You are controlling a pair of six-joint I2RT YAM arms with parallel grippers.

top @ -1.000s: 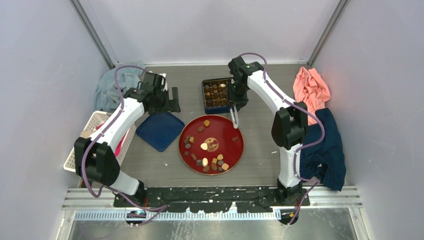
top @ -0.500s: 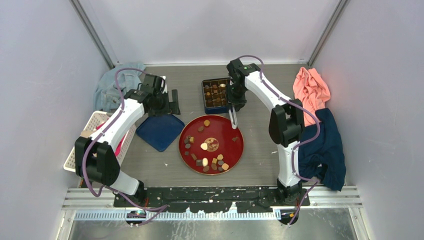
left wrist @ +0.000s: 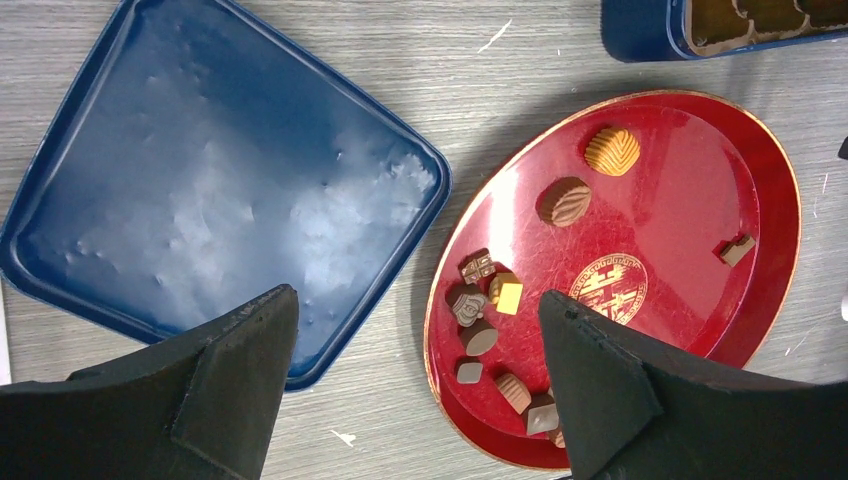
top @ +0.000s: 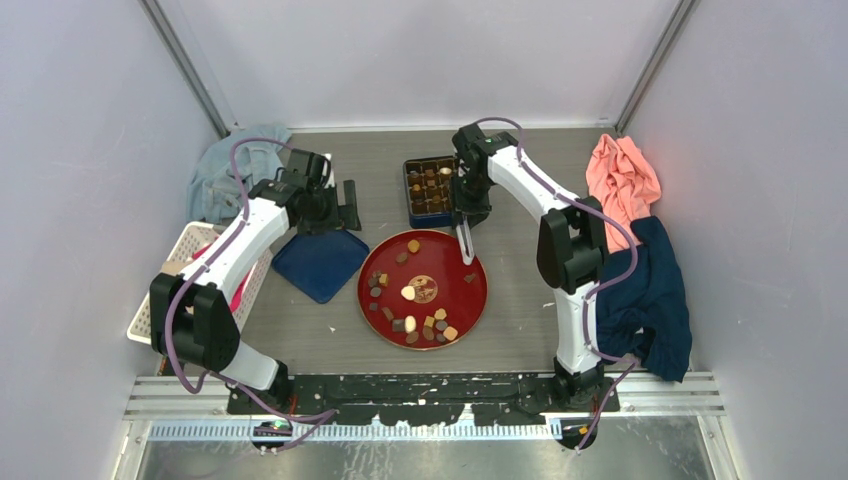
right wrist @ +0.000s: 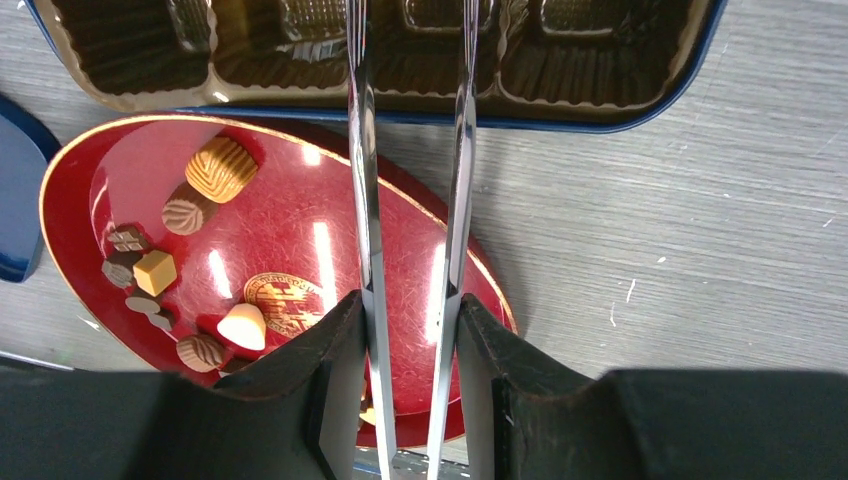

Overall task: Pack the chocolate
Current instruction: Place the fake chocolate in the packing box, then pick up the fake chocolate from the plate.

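from above, our right arm's long silver tweezer gripper has swung slightly left over the past second, its thin blades a little apart and holding nothing, tips past the round red lacquer plate and over the dark blue partitioned tin. most bite-size assorted chocolates still lie on the plate, so packing looks mid-way. our left black gripper hangs spread near the flat blue square lid.

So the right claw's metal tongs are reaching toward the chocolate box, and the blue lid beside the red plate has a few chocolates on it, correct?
Not quite. The blue lid is bare, as the left wrist view shows; the loose chocolates lie on the red plate. The rest holds: the right claw has its metal tongs reaching toward the chocolate box.
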